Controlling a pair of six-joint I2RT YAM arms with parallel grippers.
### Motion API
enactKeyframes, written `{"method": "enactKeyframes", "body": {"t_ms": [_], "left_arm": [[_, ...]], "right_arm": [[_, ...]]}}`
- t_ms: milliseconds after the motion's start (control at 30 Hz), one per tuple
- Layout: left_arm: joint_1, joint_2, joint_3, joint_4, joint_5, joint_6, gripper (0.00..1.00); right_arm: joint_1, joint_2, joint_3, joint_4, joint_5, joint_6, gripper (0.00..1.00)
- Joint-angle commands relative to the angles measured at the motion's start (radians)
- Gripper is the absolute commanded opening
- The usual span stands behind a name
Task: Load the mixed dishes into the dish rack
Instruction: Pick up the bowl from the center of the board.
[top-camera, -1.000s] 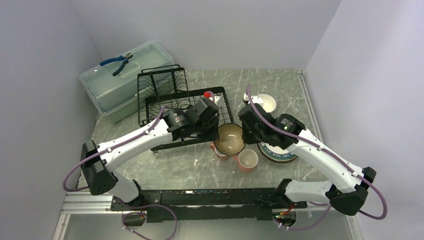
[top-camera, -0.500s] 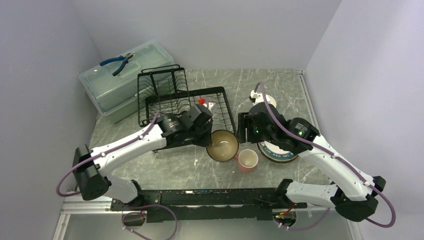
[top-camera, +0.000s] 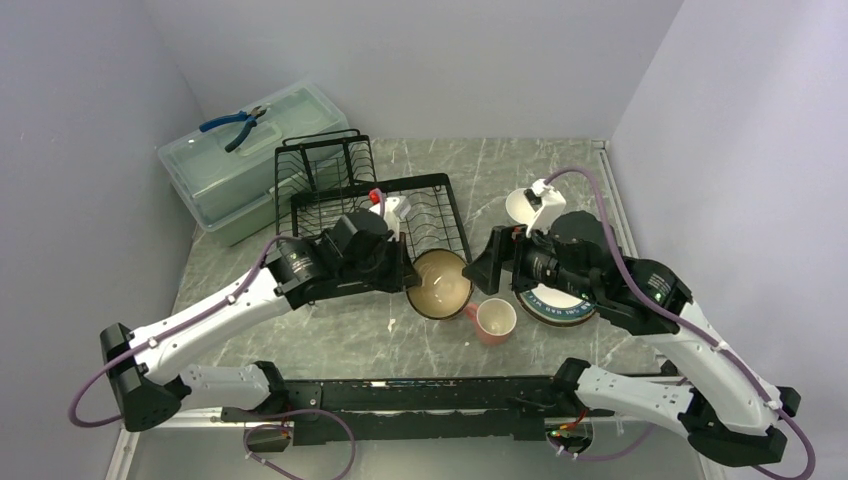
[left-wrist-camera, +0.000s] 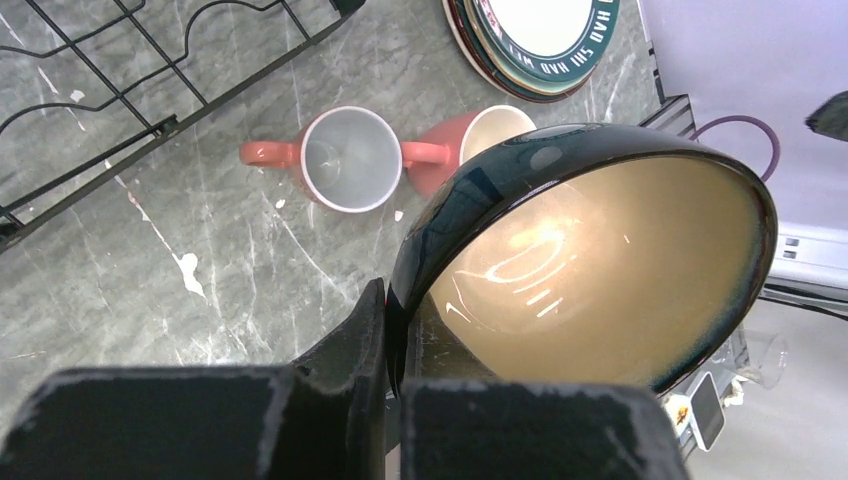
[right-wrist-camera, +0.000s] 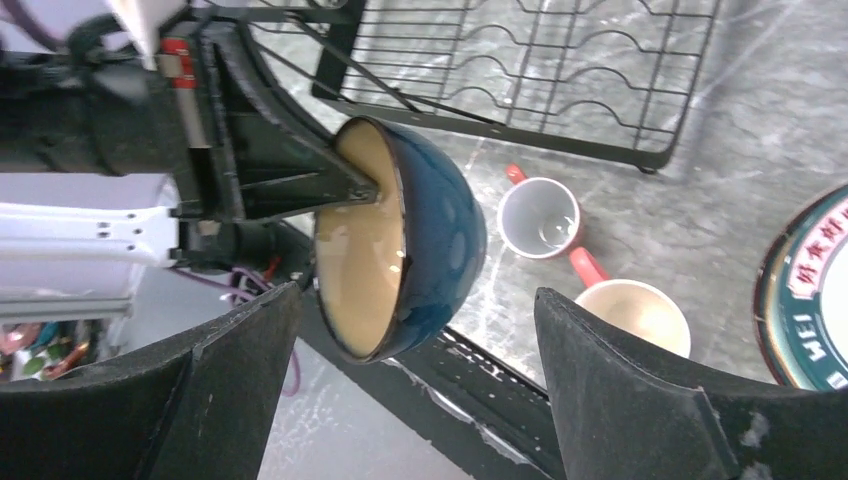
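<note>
Blue-glazed bowl pinched in my left fingers, bound for the rack
My left fingers grip the bowl by its rim, tipped on edge above the desk just off the rack's near right corner; my right fingers stand spread wide either side of it, touching nothing. Next, I judge, I must carry it left over the wires and lower it in gently

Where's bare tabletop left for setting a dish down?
Bare marble: between dish rack and white bowl, toward the back; in front of the rack, left of the pink mugs. Crowded: mugs, plate stack and the left hand's dark bowl.
</note>
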Motion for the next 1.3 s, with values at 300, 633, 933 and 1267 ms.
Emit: {"method": "enactKeyframes", "body": {"t_ms": [300,633,933,1267], "left_arm": [[0.015,-0.191,-0.088,0.247,0.069,-0.096,0.0],[0.028,-0.275,-0.139,0.303,0.086,-0.124,0.0],[0.03,-0.302,-0.158,0.321,0.102,-0.134,0.0],[0.035,-0.323,-0.175,0.332,0.112,-0.133,0.0]], "right_arm": [[0.0,-0.081,-0.086,0.191,-0.183,0.091,1.0],[0.0,-0.105,-0.176,0.307,-0.259,0.153,1.0],[0.0,-0.125,-0.25,0.445,-0.349,0.212,1.0],[0.0,-0.14,-0.267,0.475,-0.346,0.234,0.94]]}}
